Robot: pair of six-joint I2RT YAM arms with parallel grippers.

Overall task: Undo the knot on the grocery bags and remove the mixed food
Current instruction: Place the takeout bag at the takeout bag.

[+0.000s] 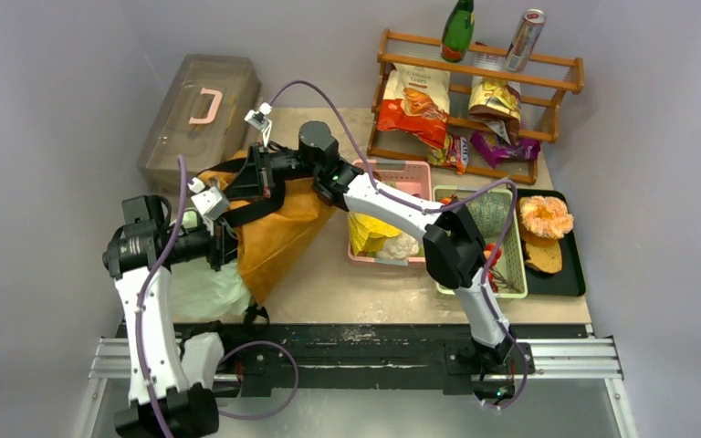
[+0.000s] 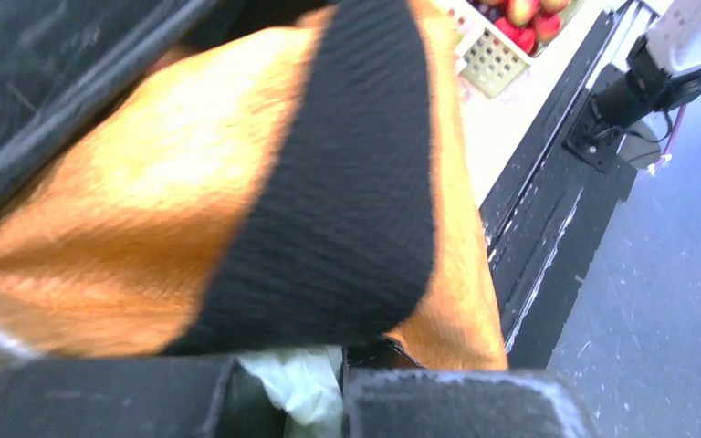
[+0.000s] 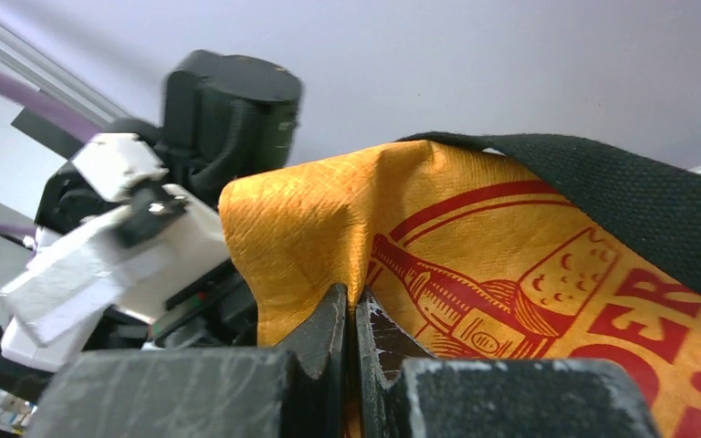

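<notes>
Pinching the mustard-orange fabric tote with black straps at the desk's nine o'clock, the right jaws sit clamped; the left jaws nip the crinkly pale-green plastic bag at eight.

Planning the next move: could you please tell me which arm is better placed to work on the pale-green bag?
Probably the left: the left tool is shut with plastic of the pale-green bag between its fingers. The right tool is clamped on the orange edge of the tote, not on that bag.
</notes>
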